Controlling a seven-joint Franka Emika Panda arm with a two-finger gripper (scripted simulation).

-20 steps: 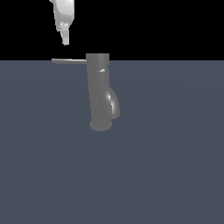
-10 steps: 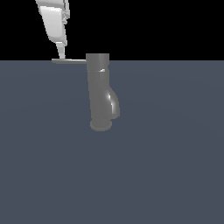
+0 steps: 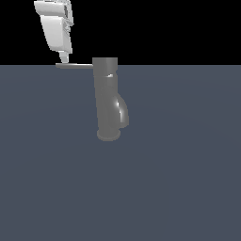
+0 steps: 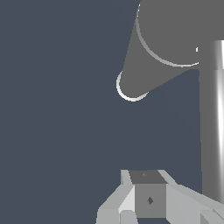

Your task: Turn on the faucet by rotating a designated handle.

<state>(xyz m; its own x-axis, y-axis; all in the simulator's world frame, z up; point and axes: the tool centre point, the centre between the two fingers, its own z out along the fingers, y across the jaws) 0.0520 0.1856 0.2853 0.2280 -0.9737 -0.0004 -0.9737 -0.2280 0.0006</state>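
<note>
Change: the claw (image 3: pixel 63 59) has come down and across from its higher spot a second ago; its tip now sits at the outer end of the handle (image 3: pixel 74 66), touching it or just above, which I cannot settle.
Meaning: judged from this, the approach is about done and the push that swings the lever is the step in hand; the handle has not turned yet and points as it did before.
Claw state: fingers look drawn narrow, close together, holding nothing; the exact gap I cannot tell.
Faucet: the faucet (image 3: pixel 107 99) stands upright on the table (image 3: pixel 188 179), near centre in the exterior view, spout bulging toward 4 o'clock.
Handle: sticks out level from the cylinder's top toward 9 o'clock in the exterior view.
Wrist view: the faucet (image 4: pixel 175 39) from above, the lever (image 4: pixel 213 118) a bright strip beside the claw (image 4: pixel 146 199).
Count: one faucet, one handle, one spout, one claw.
</note>
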